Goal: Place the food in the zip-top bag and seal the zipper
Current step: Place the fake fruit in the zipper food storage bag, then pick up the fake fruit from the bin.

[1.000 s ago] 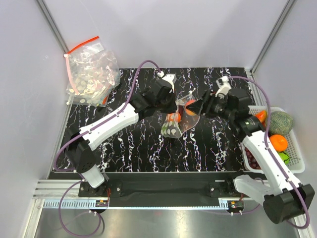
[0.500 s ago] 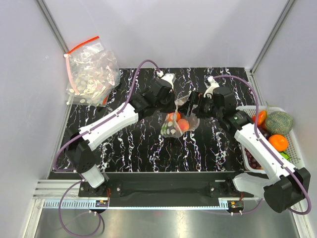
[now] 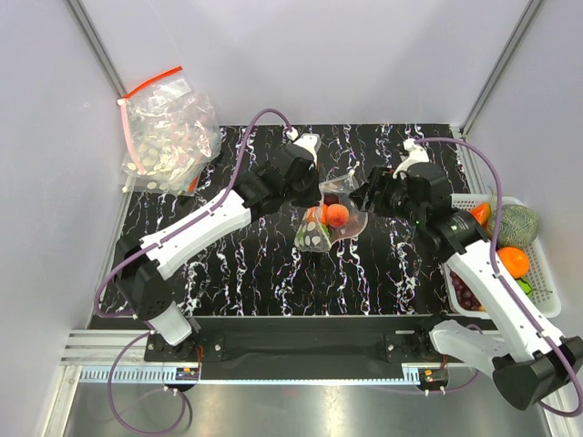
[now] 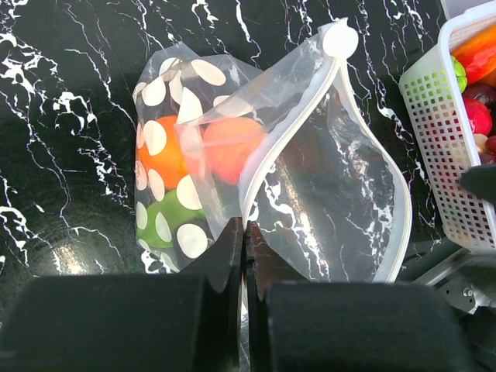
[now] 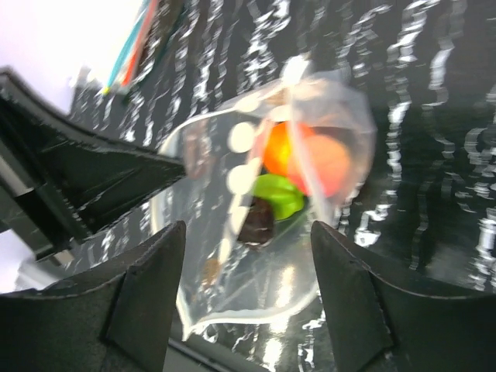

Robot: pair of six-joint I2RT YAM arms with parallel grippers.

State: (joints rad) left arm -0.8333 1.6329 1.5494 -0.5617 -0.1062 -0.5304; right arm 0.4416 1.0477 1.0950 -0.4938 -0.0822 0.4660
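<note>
Far-L corner: heap of spotted bags w/ red strip [image 3: 168, 123], partly over the black marbled table [image 3: 237, 273], well apart from the work. Left gripper [image 4: 245, 242]: fingers pressed together, clamped on the zipper [image 4: 288, 132] edge of the zip-top bag [image 4: 333, 201]. Bag sits mid-table between the two grippers, mouth gaping, its pale strip bowed into an open loop, not sealed. Whether the bag's bottom rests on the table: cannot tell. Contents: two orange pieces [image 4: 232, 147], one green piece [image 4: 167, 225], one dark piece [image 5: 256, 223]. Right gripper [image 3: 363, 195]: fingers spread apart, holding nothing, facing the bag's open side just beside it; contact w/ the plastic cannot be told. Far R: white mesh basket [image 3: 539, 293] at table edge w/ an orange [image 3: 513, 261], a netted green fruit [image 3: 516, 223] and small red items. View notes: top cam alone shows the bag heap and both arms; L wrist cam shows the clamp on the strip and the round tab at the strip's end [image 4: 339, 39] (basket corner also at its R edge); R wrist cam alone resolves the dark piece and shows the left gripper's black fingers reaching in from the L side.
</note>
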